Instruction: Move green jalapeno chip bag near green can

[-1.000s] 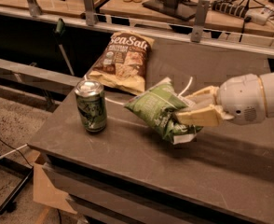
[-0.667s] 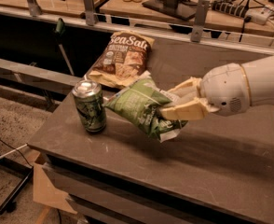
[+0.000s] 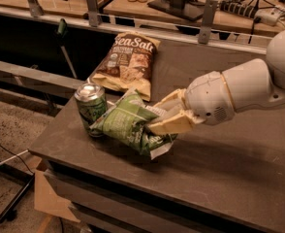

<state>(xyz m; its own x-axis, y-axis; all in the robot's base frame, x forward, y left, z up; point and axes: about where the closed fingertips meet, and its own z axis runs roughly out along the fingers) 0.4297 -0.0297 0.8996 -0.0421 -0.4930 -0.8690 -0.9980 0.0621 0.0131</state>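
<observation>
The green jalapeno chip bag (image 3: 128,123) lies tilted at the front left of the dark table, its left edge touching the green can (image 3: 90,107). The can stands upright, silver top up, near the table's left edge. My gripper (image 3: 166,114) comes in from the right on a white arm and is opening at the bag's right end, one tan finger above it and one below.
A brown-and-tan "Sea Salt" chip bag (image 3: 127,62) lies flat behind the can and the green bag. The table's front edge (image 3: 133,178) is close below them. A rail with metal posts (image 3: 90,5) runs along the back, with a desk and cables behind it.
My gripper has carried the green bag leftward across the table. The bag was a gap away from the can and now touches it.
</observation>
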